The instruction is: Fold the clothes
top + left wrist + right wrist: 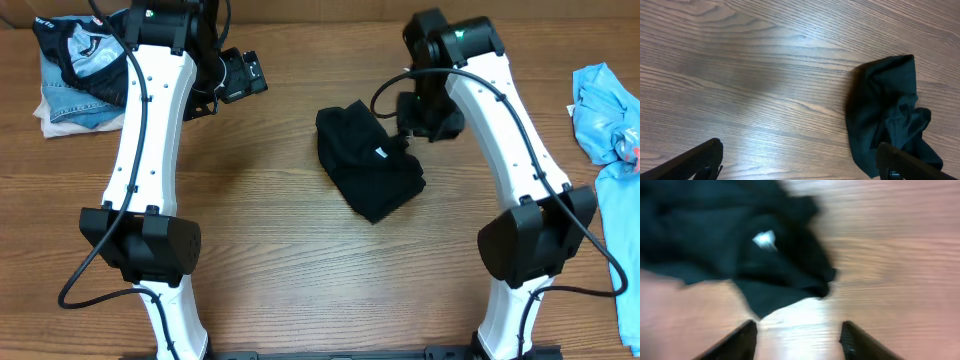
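Observation:
A black T-shirt (pixel 366 162) lies bunched in a compact heap at the middle of the table, its small white label (pixel 380 153) showing. My left gripper (pixel 238 78) is open and empty, up and left of the shirt; its wrist view shows the shirt (pixel 885 115) at the right and bare wood between the fingers (pixel 800 162). My right gripper (pixel 412 128) is open and empty just right of the shirt; its blurred wrist view shows the shirt (pixel 730 245) and label (pixel 764 239) ahead of the fingers (pixel 799 337).
A pile of clothes, black-and-pale-blue patterned on denim and white, (pixel 75 70) lies at the far left corner. A light blue garment (pixel 605 115) lies at the right edge. The wooden table (pixel 270 230) surrounds the shirt.

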`<state>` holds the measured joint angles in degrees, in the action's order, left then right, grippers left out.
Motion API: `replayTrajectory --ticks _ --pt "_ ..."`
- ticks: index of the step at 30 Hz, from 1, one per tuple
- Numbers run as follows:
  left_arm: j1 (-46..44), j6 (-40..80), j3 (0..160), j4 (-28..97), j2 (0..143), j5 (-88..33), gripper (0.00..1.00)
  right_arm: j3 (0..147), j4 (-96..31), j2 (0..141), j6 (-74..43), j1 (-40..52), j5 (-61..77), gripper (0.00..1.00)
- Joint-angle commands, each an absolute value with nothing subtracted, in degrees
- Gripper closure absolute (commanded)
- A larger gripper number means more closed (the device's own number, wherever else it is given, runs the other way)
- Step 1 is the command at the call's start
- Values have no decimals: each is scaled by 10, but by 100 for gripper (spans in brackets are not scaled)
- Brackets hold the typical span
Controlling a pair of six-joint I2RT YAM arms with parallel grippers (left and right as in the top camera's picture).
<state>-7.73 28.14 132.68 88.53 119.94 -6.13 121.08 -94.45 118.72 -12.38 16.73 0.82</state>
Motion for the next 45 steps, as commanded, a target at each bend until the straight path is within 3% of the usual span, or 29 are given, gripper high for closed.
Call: replayTrajectory --ticks 1,7,19,23,30,33,40,45 --pt "-76 270 1324 884 1207 -54 0 1214 -937 1174 -14 205 89 32" --pt "-76 270 1324 884 1207 -54 0 1134 -859 1182 33 263 53 27" --pt "-77 268 1324 882 1207 -53 0 1065 -695 1191 45 297 39 27" --pt "-77 267 1324 884 1207 -53 0 1064 -675 1199 46 297 39 36" --pt "-77 260 1324 884 1207 -53 0 1064 -640 1214 45 296 38 73" --pt "-77 257 1324 887 1207 -53 0 1064 -621 1217 17 291 -11 94" --pt "-77 253 1324 887 1207 -46 0 1065 -559 1216 4 233 -110 96" --pt "-77 253 1324 887 1207 -38 0 1065 -558 1220 4 184 -104 96"
